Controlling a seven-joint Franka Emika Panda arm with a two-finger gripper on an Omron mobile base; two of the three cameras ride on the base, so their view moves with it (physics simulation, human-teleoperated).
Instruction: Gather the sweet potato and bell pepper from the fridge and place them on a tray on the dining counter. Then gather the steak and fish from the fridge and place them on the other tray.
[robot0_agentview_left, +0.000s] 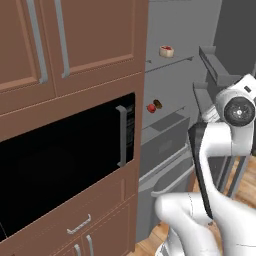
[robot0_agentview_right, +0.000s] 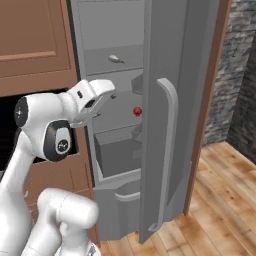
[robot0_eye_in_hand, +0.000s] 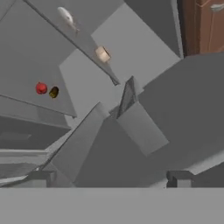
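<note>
The fridge stands open. On its middle shelf a red bell pepper (robot0_agentview_left: 151, 108) (robot0_agentview_right: 137, 111) (robot0_eye_in_hand: 41, 88) lies beside a brown sweet potato (robot0_agentview_left: 158, 104) (robot0_eye_in_hand: 54, 92). On the shelf above sits the steak (robot0_agentview_left: 166, 51) (robot0_eye_in_hand: 103, 54), pale with a red patch. The silvery fish (robot0_agentview_right: 116, 59) (robot0_eye_in_hand: 65, 15) lies on an upper shelf too. My gripper (robot0_eye_in_hand: 110, 179) is open and holds nothing, its tips wide apart. It hangs in front of the fridge opening, well short of the shelves. The trays and the dining counter are out of view.
The open fridge door (robot0_agentview_right: 167, 125) with its long handle stands to the right of my hand. A black microwave (robot0_agentview_left: 65, 150) sits in brown cabinets (robot0_agentview_left: 75, 45) on the left. Grey drawers (robot0_agentview_right: 117, 150) fill the lower fridge. Wooden floor (robot0_agentview_right: 220, 200) lies to the right.
</note>
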